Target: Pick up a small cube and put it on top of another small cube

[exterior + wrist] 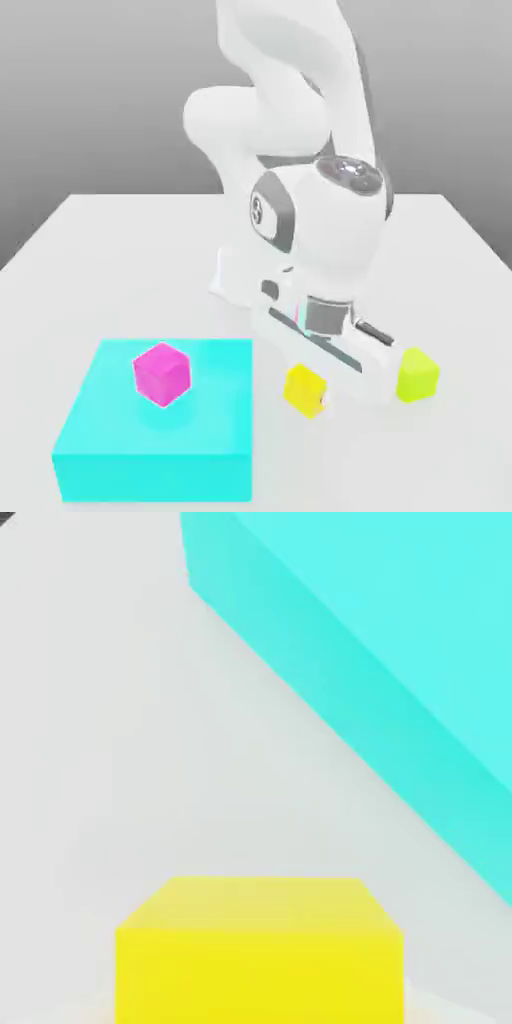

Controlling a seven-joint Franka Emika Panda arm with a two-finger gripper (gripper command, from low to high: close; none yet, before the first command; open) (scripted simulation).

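In the exterior view the gripper has its fingers closed on the small cube, low and right of centre, beside the cyan block carrying the magenta cube. From the hand view, the small cube sits bottom centre, cyan block upper right; I'd say grasping is done, with lifting and stacking left.

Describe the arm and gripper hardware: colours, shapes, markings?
The arm is glossy white with fat, rounded link shells. Dark grey bands ring the joints, and a grey cap tops the wrist housing. A small round dark emblem sits on the wrist's side. The hand is a white, boxy bar with grey and black insets. No loose cables visible.
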